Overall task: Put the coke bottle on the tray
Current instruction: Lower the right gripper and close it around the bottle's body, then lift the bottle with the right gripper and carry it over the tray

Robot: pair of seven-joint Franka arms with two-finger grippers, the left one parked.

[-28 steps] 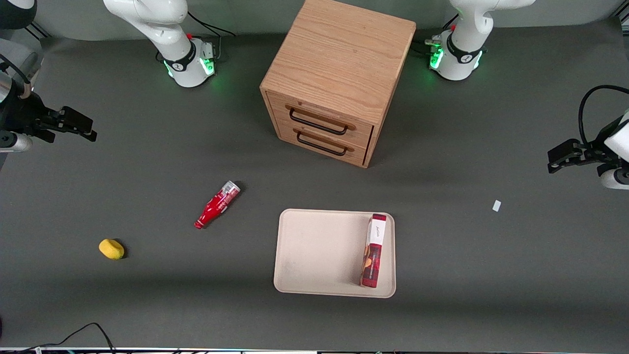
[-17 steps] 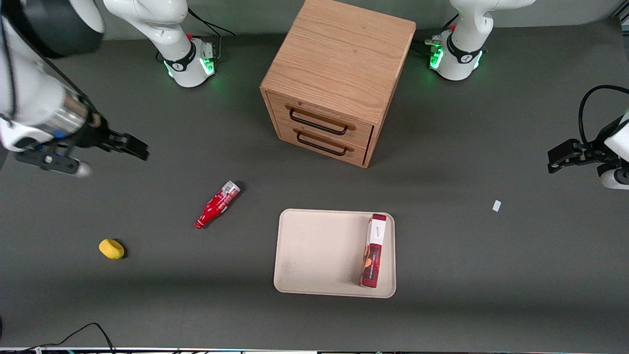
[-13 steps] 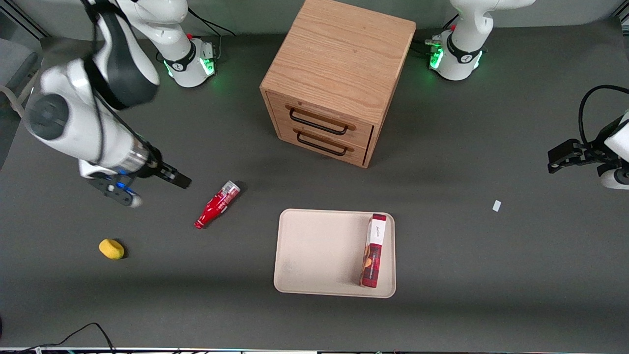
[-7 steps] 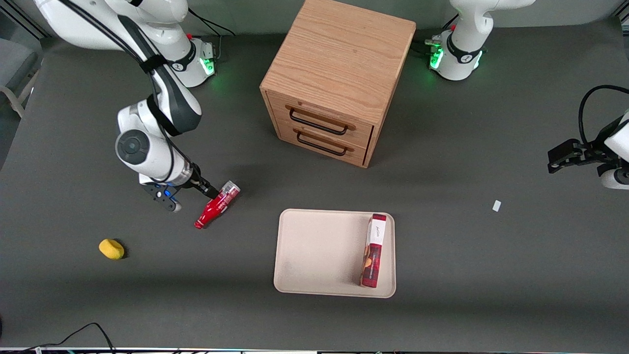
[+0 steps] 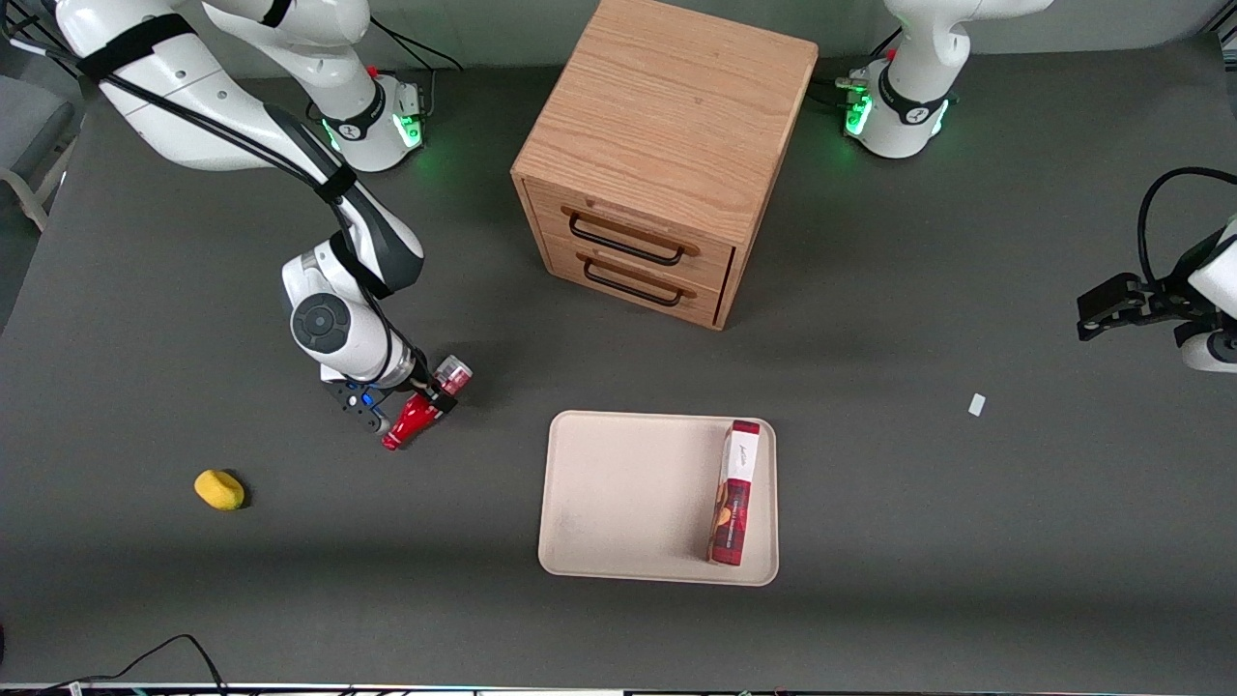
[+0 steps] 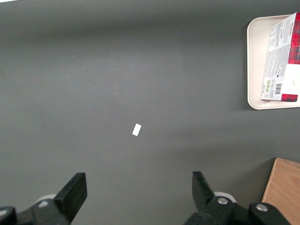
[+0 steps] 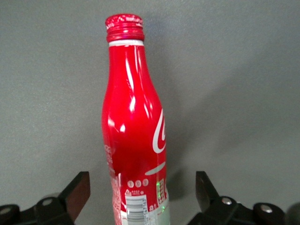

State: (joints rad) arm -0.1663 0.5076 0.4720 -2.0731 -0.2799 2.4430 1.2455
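Dark grey desk, mid-area: small red plastic coke bottle (image 7: 133,136) lies flat between my gripper's (image 5: 417,398) spread fingers. Risk: round body rolling away during closure, before reaching flat beige tray (image 5: 618,503).

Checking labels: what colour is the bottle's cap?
Red, clearest in the right wrist view: small red plastic coke bottle cap.

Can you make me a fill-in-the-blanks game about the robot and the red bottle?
1. The small red plastic coke bottle is lying on the dark grey ____.
2. The right arm's gripper has its fingers ____, one on each side of the bottle.
3. A long red-and-white box lies on the flat beige ____.
4. The wooden cabinet has ____ drawers.

Missing words: table; open; tray; two
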